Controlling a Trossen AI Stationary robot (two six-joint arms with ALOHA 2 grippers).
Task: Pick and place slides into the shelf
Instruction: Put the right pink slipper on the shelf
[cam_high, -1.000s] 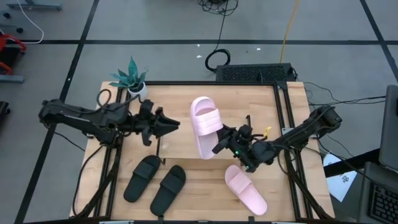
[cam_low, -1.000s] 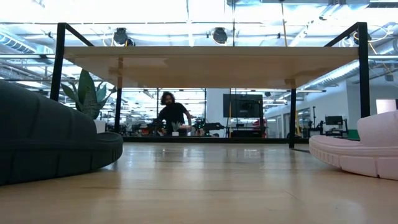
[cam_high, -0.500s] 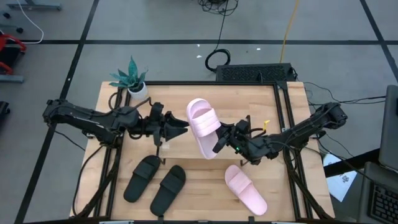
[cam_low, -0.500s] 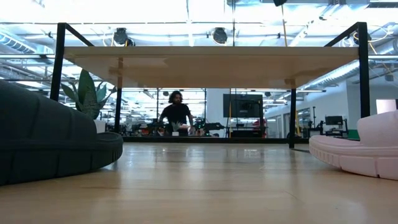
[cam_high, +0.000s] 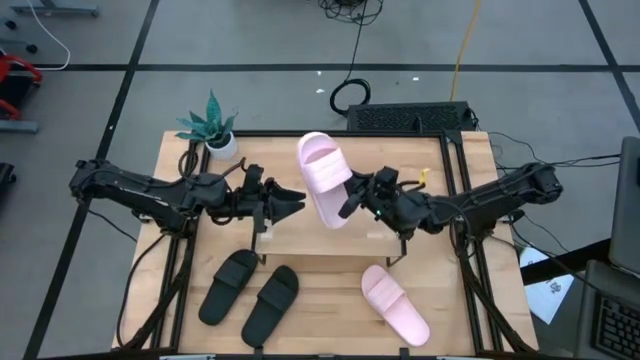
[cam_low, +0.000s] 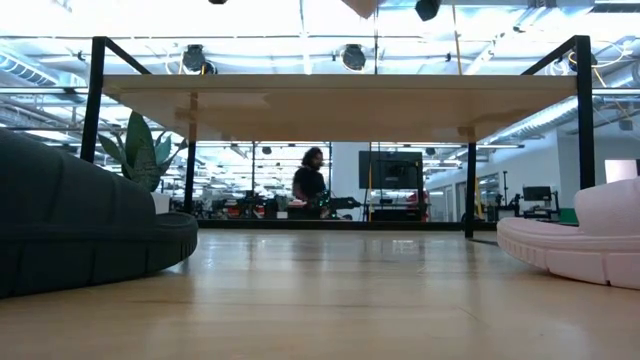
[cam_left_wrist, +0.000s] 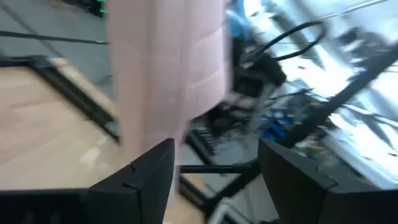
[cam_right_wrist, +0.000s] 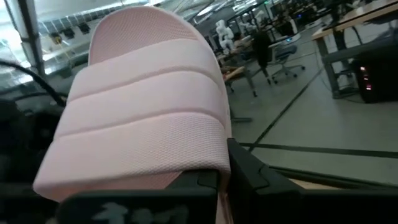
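My right gripper (cam_high: 350, 205) is shut on one pale pink slide (cam_high: 323, 180) and holds it in the air over the shelf's wooden top board (cam_high: 410, 160). In the right wrist view the slide's ribbed strap (cam_right_wrist: 143, 106) fills much of the picture's left half. My left gripper (cam_high: 297, 198) is open and hovers just left of that slide, which shows blurred beyond its fingers (cam_left_wrist: 168, 68). The other pink slide (cam_high: 395, 305) and the black pair (cam_high: 250, 293) lie sole down on the table in front of the shelf. My right gripper holds the pink slide by the side of its sole (cam_high: 338, 212), pinched between the two fingers, coming level from the table's right. One finger (cam_right_wrist: 249, 174) lies against the sole's edge below the strap. The slide is lifted clear, its strap end toward the far edge.
A potted plant (cam_high: 213, 125) stands at the table's far left corner. The shelf's thin black end frames (cam_low: 95, 100) rise at both sides, with open room under the board (cam_low: 330, 100). A person stands in the room far behind the table (cam_low: 310, 185).
My right gripper has carried the pink slide toward the far edge and a little left, still clear of the board. My left gripper has moved right, toward the slide. The slide's tip now shows at the top of the low view.
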